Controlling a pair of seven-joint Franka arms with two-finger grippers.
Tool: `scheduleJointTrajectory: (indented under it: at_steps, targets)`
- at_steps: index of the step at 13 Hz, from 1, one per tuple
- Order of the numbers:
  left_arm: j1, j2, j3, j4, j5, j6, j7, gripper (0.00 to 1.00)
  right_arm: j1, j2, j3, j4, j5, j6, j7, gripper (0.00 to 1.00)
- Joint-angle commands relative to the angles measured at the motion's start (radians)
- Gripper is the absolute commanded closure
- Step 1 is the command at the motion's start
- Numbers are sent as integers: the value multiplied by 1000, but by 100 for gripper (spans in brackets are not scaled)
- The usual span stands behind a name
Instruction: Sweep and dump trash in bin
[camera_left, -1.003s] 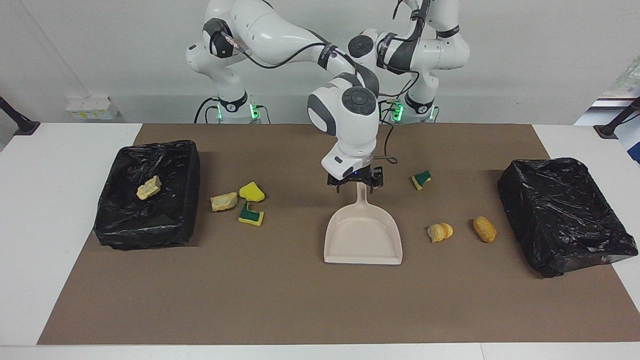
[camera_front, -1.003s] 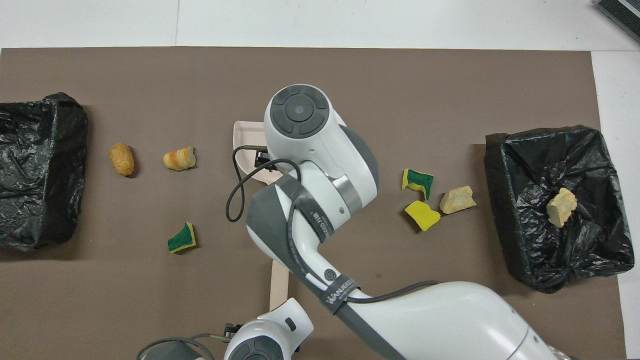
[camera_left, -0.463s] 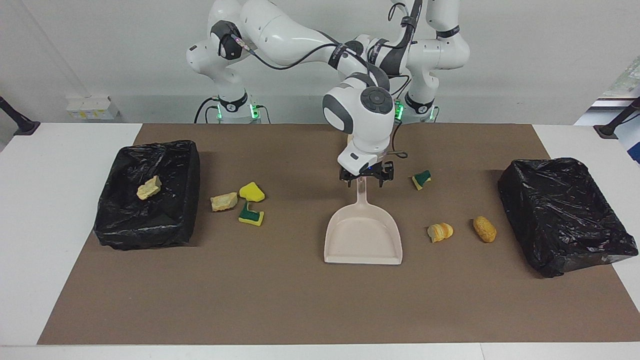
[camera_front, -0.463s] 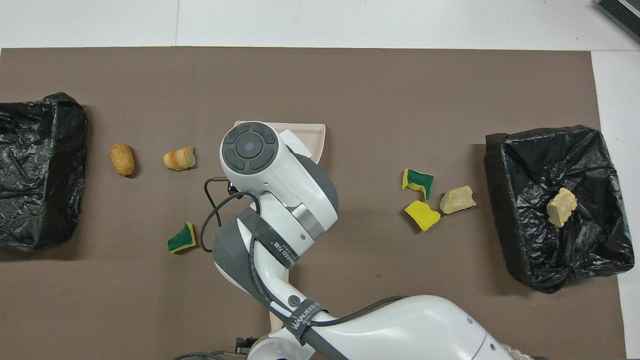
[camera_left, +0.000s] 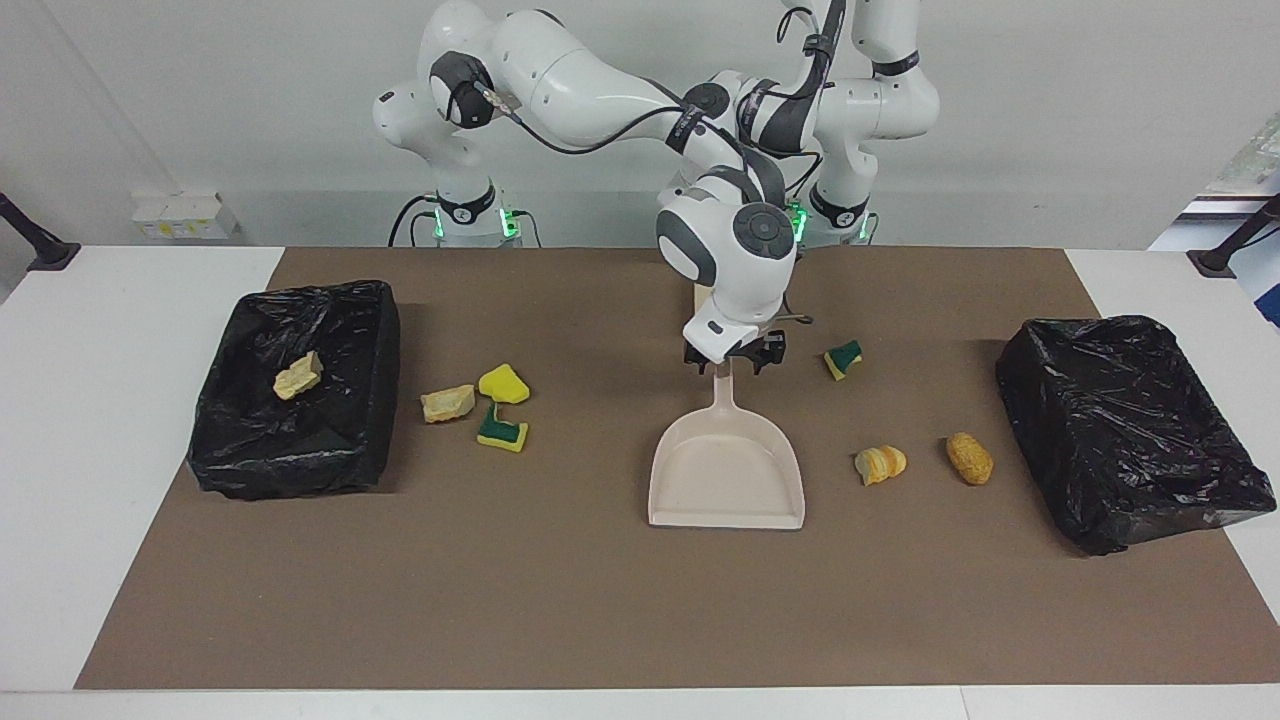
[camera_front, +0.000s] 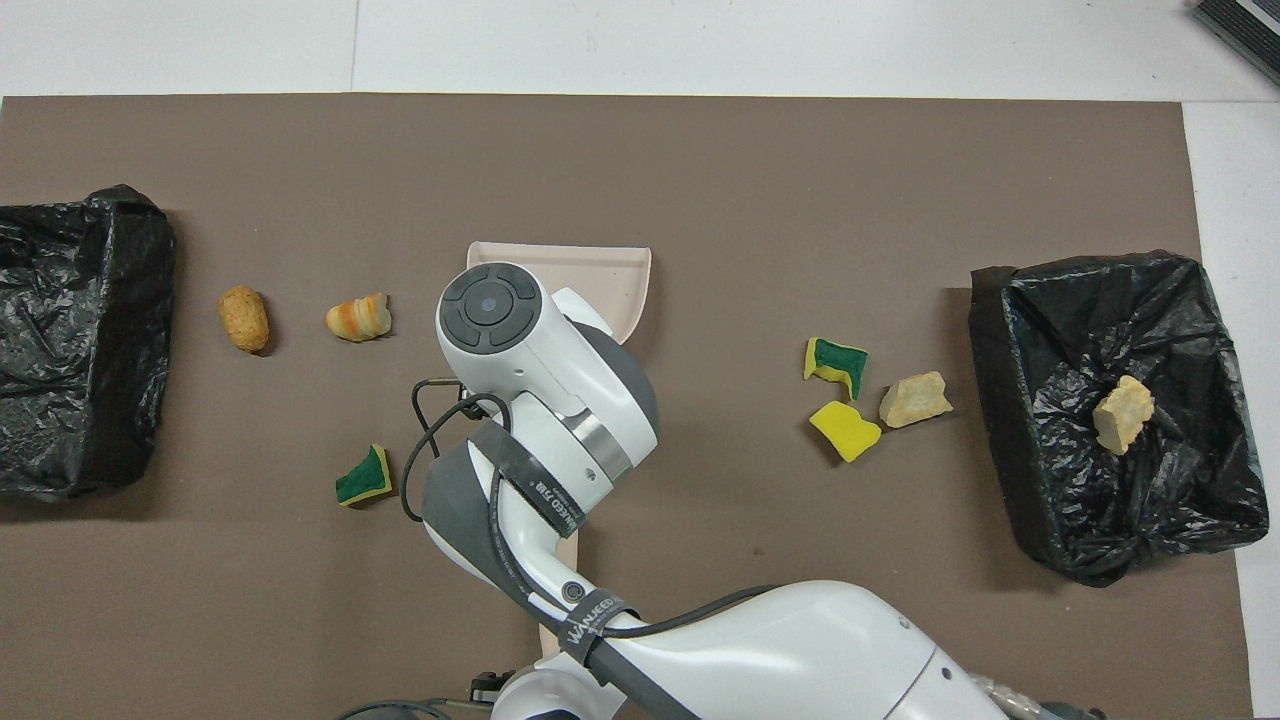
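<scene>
**Mo:** Facing view question, where's all the trash sitting?

**Jen:** Only one tan foam chunk (camera_left: 298, 376) is in a bin, the black-bagged bin (camera_left: 290, 470) at the right arm's end of the table. Just beside that bin, on the brown mat (camera_left: 600, 600), there's a little cluster: another tan chunk (camera_left: 447, 403), a yellow sponge piece (camera_left: 503, 384) and a green-and-yellow sponge piece (camera_left: 502, 428). They're close together.

**Mo:** And toward the other bin?

**Jen:** The second bagged bin (camera_left: 1130, 430) is at the left arm's end. A brown bread-like lump (camera_left: 969, 458) and a striped orange lump (camera_left: 880, 464) lie between it and the beige dustpan (camera_left: 726, 470). One more green sponge scrap (camera_left: 843, 359) sits nearer the robots than those two, level with the middle of the dustpan's handle.

**Mo:** Grippers?

**Jen:** The right gripper (camera_left: 735, 358) is over the pan end of the dustpan handle, wrist pointing down. Its fingers look apart, one on each side of the handle. The pan lies flat mid-mat, mouth facing away from the robots. The left gripper (camera_front: 492, 688) barely peeks in at the robots' edge of the overhead view, next to a beige strip (camera_front: 560, 590). I can't tell how its fingers are.
</scene>
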Motion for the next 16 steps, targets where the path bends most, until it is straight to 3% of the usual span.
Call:
scheduleJointTrajectory:
  at_steps: [1, 3, 4, 5, 6, 8, 10, 12, 14, 16]
  targets:
    - [9, 3, -1, -4, -18, 19, 13, 70, -19, -27, 12, -43, 44, 16, 2, 54]
    - [30, 3, 1, 0, -19, 14, 61, 88, -24, -27, 9, -46, 78, 14, 2, 71]
    - [43, 3, 5, 19, -19, 0, 131, 88, -28, -27, 9, -47, 81, 13, 2, 77]
    - [53, -9, 33, 28, -19, -12, 194, 91, -31, -33, 9, -59, 83, 7, -1, 78]
    - [41, -10, 105, 46, -19, -62, 249, 98, -33, -45, 9, -84, 81, 5, -2, 81]
    - [44, -28, 186, 71, -18, -208, 349, 100, -37, -55, 9, -95, 81, -23, -1, 100]
    - [40, -81, 358, 101, -8, -353, 496, 100, -53, -55, 7, -87, 67, -53, 1, 100]
    - [49, -99, 441, 116, 75, -399, 526, 100, -89, -67, -1, -86, 52, -76, -1, 100]
    - [56, -83, 505, 119, 187, -355, 530, 100, -148, -88, 1, -86, 44, -89, -1, 100]
    - [131, -31, 553, 119, 225, -200, 567, 100, -186, -114, 2, -84, 5, -130, -10, 100]
